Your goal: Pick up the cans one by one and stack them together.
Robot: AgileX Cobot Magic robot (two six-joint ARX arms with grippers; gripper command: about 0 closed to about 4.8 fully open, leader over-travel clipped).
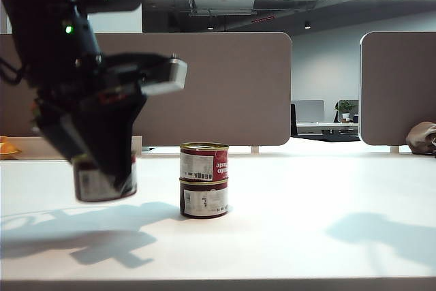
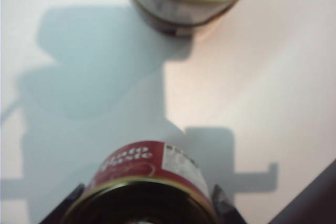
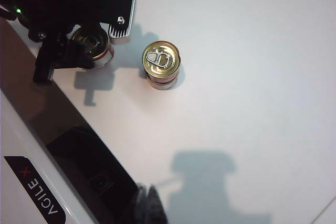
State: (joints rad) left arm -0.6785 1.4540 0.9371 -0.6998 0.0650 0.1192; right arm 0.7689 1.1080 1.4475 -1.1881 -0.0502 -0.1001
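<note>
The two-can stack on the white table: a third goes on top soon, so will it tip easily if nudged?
Probably not easily: the squat red tins with gold pull-tab lids sit squarely aligned. Rigid metal should not flex. A sideways knock from the left tool, holding the third red tin, might slide the upper one.

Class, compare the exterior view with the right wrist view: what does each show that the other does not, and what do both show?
Only the exterior view: the two stacked cans' side labels, upper on lower, the held can clear of the table, and office partitions behind.

Only the right wrist view: the stack's pull-tab lid from above, and the shut right tool.

Both: the left tool gripping the third can beside the stack.
</note>
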